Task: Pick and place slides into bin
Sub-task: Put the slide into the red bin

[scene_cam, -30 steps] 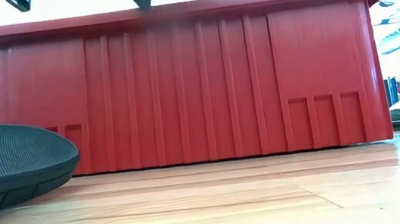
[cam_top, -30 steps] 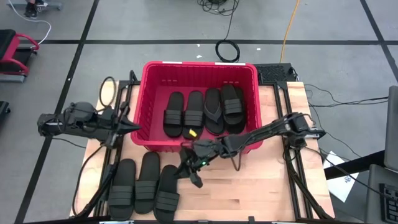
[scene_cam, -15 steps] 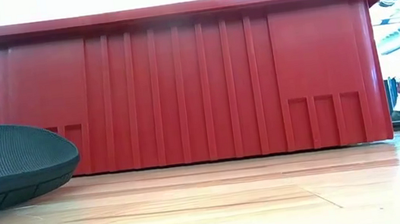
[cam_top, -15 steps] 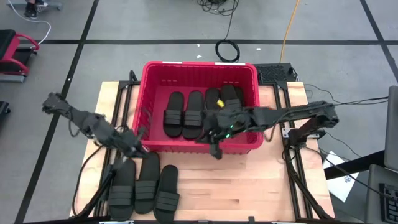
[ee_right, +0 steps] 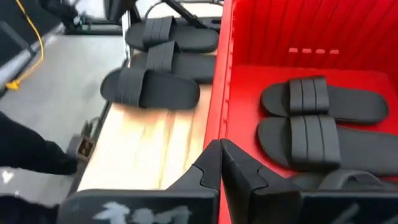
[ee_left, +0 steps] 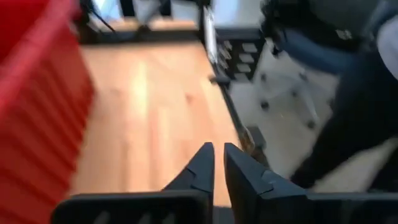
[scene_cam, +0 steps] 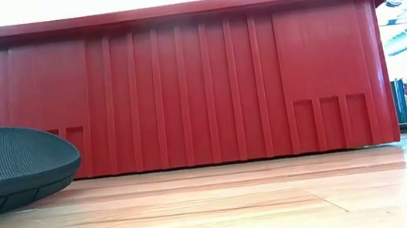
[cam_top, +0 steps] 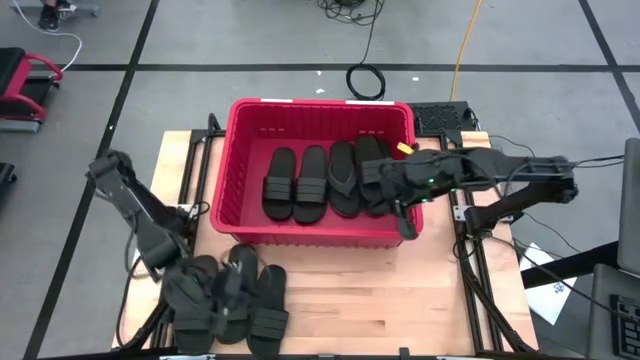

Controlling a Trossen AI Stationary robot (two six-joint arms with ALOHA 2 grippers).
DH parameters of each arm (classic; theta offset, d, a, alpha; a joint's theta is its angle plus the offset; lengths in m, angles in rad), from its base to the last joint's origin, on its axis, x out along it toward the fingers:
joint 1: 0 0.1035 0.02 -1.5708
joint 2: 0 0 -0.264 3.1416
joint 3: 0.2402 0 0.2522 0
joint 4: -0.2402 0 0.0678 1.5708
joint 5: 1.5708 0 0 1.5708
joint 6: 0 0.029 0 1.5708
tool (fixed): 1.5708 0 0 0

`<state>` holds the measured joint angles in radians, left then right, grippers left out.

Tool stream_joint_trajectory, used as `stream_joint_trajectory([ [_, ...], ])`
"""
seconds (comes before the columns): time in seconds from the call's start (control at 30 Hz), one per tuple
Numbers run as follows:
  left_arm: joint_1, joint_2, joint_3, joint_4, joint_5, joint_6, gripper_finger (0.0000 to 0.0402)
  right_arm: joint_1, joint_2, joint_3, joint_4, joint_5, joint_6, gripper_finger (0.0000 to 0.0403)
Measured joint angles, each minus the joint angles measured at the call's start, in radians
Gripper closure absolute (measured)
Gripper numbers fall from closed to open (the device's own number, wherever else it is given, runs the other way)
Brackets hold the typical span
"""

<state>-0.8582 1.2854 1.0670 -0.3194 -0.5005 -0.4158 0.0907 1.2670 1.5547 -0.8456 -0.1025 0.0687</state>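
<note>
High view: a red bin (cam_top: 316,228) sits at the table's far middle, holding five black slides (cam_top: 329,180), two of them overlapping. Three more slides (cam_top: 268,305) lie on the wood in front of its left corner. The left gripper (cam_top: 228,290) hangs over those three, fingers pressed together. The right gripper (cam_top: 408,228) is over the bin's right front corner, fingers together, empty.

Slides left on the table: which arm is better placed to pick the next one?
Left. Its claw hangs right over the three slides beside the bin, fingers nearly together. The right claw is at the bin's right front corner, away from them.
</note>
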Motion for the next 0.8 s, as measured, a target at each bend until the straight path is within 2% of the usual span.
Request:
stream_joint_trajectory([
  [0.1, -0.001, 0.110, 0.090, -0.054, 0.124, -0.048, 0.0340, 0.000, -0.028, 0.000, -0.034, 0.003, -0.024, 0.0402],
  [0.23, -0.001, 0.204, 0.170, -0.147, 0.351, -0.150, 0.0280, 0.000, -0.045, -0.001, -0.035, 0.002, -0.006, 0.0402],
  [0.33, -0.007, 0.225, 0.169, -0.162, 0.423, -0.189, 0.0226, 0.000, -0.043, -0.001, -0.034, 0.002, 0.042, 0.0402],
  [0.43, -0.027, 0.230, 0.168, -0.217, 0.408, -0.196, 0.0173, 0.000, -0.036, -0.001, -0.033, 0.002, 0.081, 0.0401],
  [0.57, -0.047, 0.254, 0.167, -0.298, 0.303, -0.191, 0.0112, 0.000, -0.033, -0.012, -0.015, 0.002, 0.120, 0.0401],
  [0.8, -0.052, 0.332, 0.166, -0.304, 0.292, -0.170, 0.0055, 0.001, -0.032, -0.058, 0.004, -0.001, 0.159, 0.0401],
])
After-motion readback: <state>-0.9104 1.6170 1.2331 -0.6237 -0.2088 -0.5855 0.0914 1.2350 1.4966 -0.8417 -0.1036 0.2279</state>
